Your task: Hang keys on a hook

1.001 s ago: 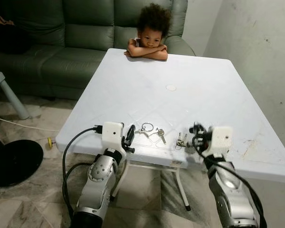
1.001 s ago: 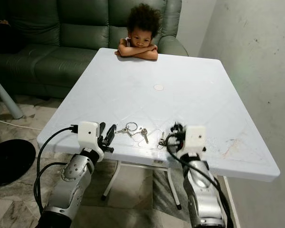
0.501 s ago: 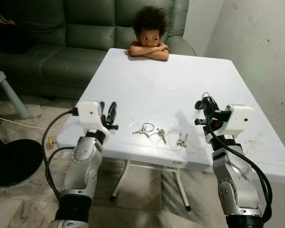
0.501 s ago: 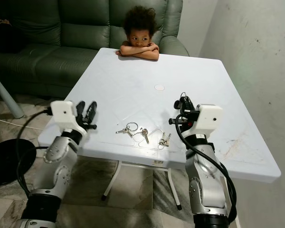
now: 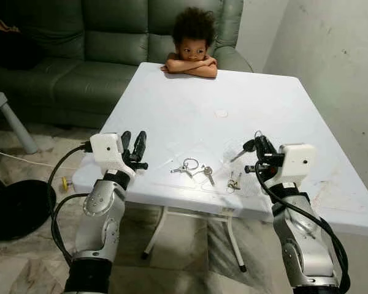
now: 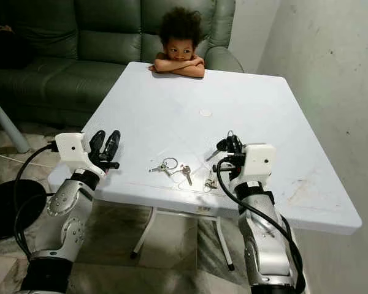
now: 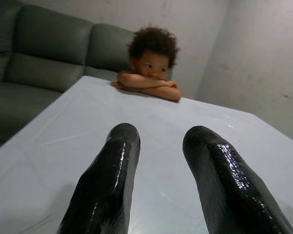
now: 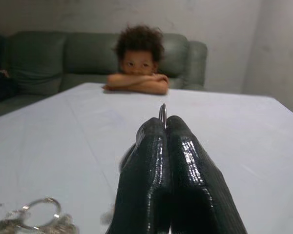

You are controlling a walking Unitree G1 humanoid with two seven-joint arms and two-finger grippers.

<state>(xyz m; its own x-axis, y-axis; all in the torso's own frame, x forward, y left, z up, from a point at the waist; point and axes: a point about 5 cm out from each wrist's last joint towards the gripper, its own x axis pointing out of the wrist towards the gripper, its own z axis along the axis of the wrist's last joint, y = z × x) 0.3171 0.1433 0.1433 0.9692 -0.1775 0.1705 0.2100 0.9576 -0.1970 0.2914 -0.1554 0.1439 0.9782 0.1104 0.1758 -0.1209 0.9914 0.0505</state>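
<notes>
Holding a key (image 5: pixel 248 147) by its ring (image 8: pixel 162 114), the right gripper (image 5: pixel 262 149) sits right of centre in the left eye view, above the near half of the white table (image 5: pixel 282 104), fingers (image 8: pixel 185 161) pressed together in the right wrist view with the thin metal ring sticking out from between their tips. Hanging from that grip, the key's dark head pokes out toward the left of the frame, just beside the fingertips. Lying flat on the table just below and left of this gripper, a small bunch of keys (image 5: pixel 234 181) near the front edge, apart from the fingers. Further left, near the lower middle of the frame, a second bunch with a round ring (image 5: pixel 185 166) and a single key (image 5: pixel 208 175) beside it, roughly midway between the two grippers.

Raised at the lower left of the frame, over the table's near left corner, the left gripper (image 5: pixel 132 147) with its two black fingers (image 7: pixel 112 180) spread apart and nothing between them, clearly apart in the left wrist view. Well apart from both bunches on the table.

Leaning on the far edge of the table at the upper middle of the frame, a child (image 5: pixel 193 46) with folded arms. Behind, across the upper left, a green sofa (image 5: pixel 67 55). At the lower left, on the tiled floor, a round black base (image 5: pixel 18 208).
</notes>
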